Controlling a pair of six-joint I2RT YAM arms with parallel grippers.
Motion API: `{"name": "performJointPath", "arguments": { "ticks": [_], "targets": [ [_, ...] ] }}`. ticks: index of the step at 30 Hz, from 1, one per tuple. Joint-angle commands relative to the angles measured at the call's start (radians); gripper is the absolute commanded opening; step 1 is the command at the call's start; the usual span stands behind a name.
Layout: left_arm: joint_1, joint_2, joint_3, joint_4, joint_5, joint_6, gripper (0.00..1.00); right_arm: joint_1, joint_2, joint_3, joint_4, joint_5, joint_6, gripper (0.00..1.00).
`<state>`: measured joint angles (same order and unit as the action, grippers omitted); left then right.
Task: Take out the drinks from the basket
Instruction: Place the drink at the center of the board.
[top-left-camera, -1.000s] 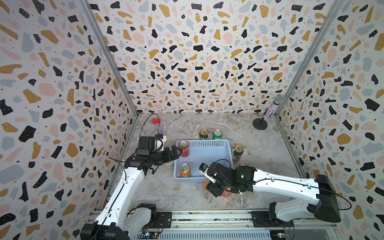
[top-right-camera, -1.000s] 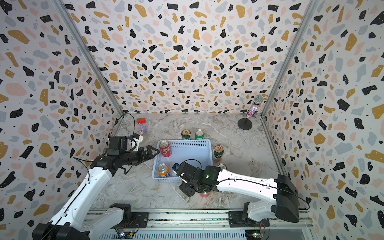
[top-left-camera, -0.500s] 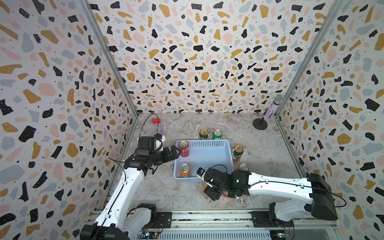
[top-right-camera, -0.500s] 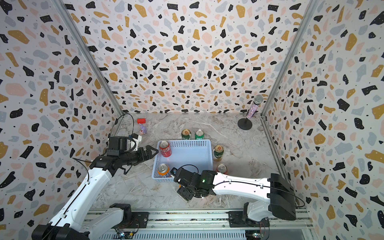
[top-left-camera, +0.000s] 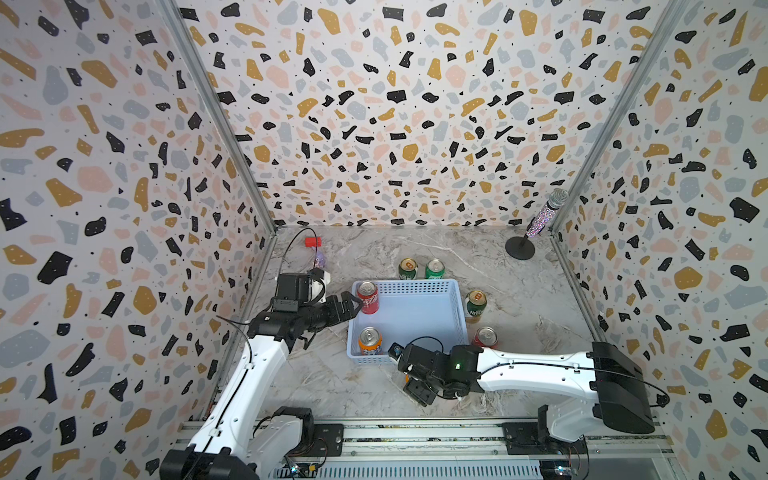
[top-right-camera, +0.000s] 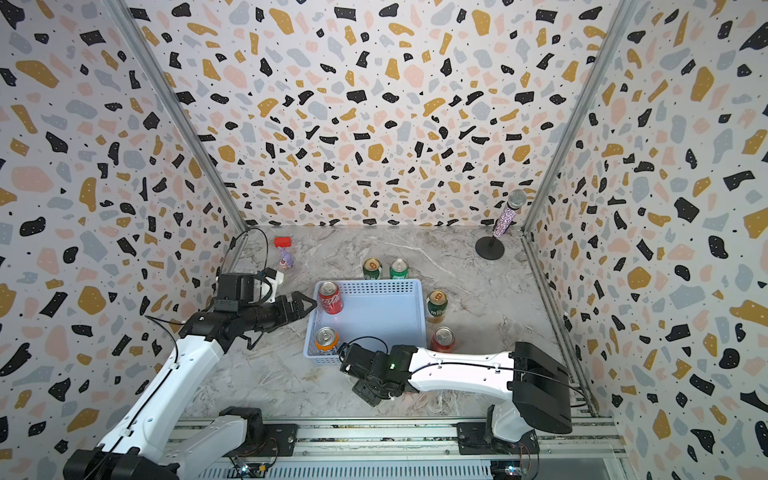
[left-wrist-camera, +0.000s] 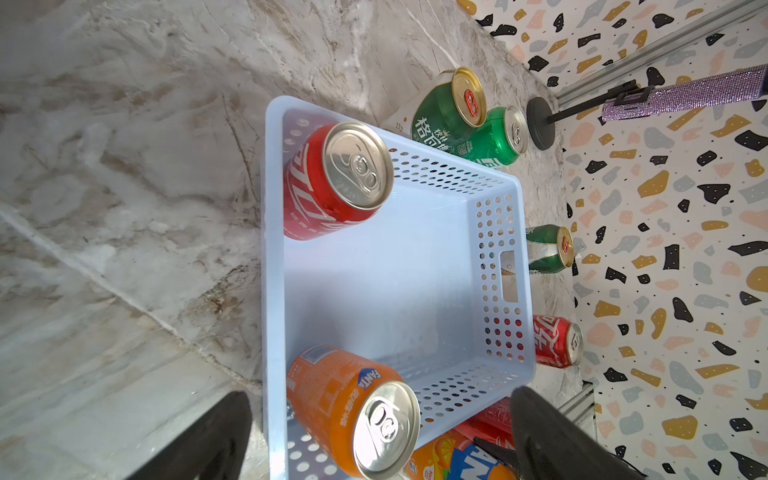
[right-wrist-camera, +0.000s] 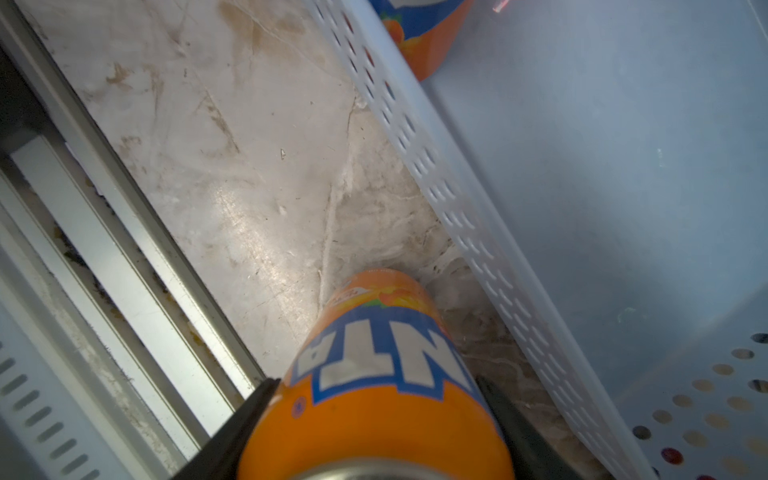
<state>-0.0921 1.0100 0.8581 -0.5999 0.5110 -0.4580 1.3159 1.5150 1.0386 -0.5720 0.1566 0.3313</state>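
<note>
The light-blue basket (top-left-camera: 415, 320) holds a red can (top-left-camera: 368, 297) at its far left corner and an orange can (top-left-camera: 370, 341) at its near left corner. My left gripper (top-left-camera: 353, 300) hovers open at the basket's left end, close to the red can; in the left wrist view its jaws (left-wrist-camera: 380, 397) stand wide with nothing between them. My right gripper (right-wrist-camera: 374, 390) is shut on a second orange can (right-wrist-camera: 382, 374), low over the marble just in front of the basket's front wall. Outside stand two dark green cans (top-left-camera: 407, 269) (top-left-camera: 476, 305), a bright green can (top-left-camera: 434, 269) and red cans (top-left-camera: 485, 337) (left-wrist-camera: 492, 417).
A glittery microphone on a round black stand (top-left-camera: 520, 248) is at the back right corner. A small red-capped bottle (top-left-camera: 318, 257) sits at the back left. An aluminium rail (top-left-camera: 415, 432) runs along the front edge, close to my right gripper. Patterned walls enclose three sides.
My right gripper has carried the orange can a little toward the front rail and lower. The left arm has stayed still.
</note>
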Motion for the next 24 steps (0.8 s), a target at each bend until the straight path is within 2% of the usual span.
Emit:
{"name": "performJointPath", "arguments": {
  "ticks": [1, 10, 24],
  "targets": [
    [-0.001, -0.017, 0.006, 0.01, -0.002, 0.016, 1.0, 0.005, -0.02, 0.002, 0.0, 0.047, 0.026, 0.29],
    [-0.001, -0.018, 0.006, 0.01, 0.005, 0.016, 1.0, 0.005, 0.019, -0.002, -0.001, 0.047, 0.051, 0.39],
    [0.0, -0.021, 0.006, 0.009, 0.008, 0.016, 1.0, 0.005, 0.008, 0.007, -0.033, 0.07, 0.072, 0.67]
  ]
}}
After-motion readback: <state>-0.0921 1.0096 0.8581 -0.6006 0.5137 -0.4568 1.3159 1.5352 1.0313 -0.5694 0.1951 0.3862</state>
